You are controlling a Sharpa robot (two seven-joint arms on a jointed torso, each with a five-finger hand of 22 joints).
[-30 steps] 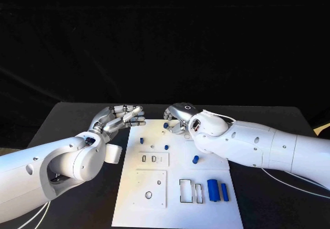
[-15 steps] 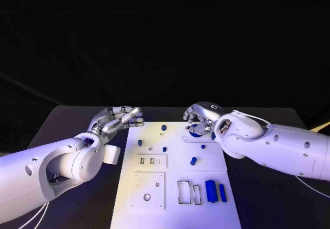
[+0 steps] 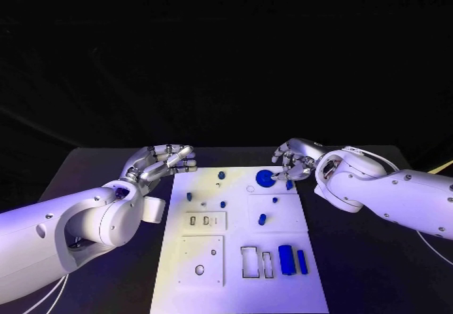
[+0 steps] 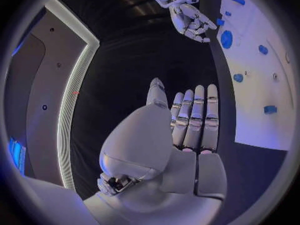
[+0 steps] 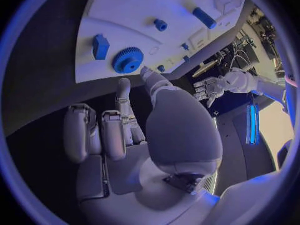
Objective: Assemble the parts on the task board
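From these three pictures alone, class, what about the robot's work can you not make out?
- Whether the right hand touches the round blue toothed gear: head view, its fingers overlap it.
- What the small blue pegs on the white task board are: too small.
- The left hand's back: left wrist view, seen from the palm side.

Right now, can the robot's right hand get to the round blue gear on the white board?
Probably yes. The right hand is right beside the blue gear at the far end of the task board, one finger reaching toward its rim, and nothing lies between them. The left hand is off the other side.
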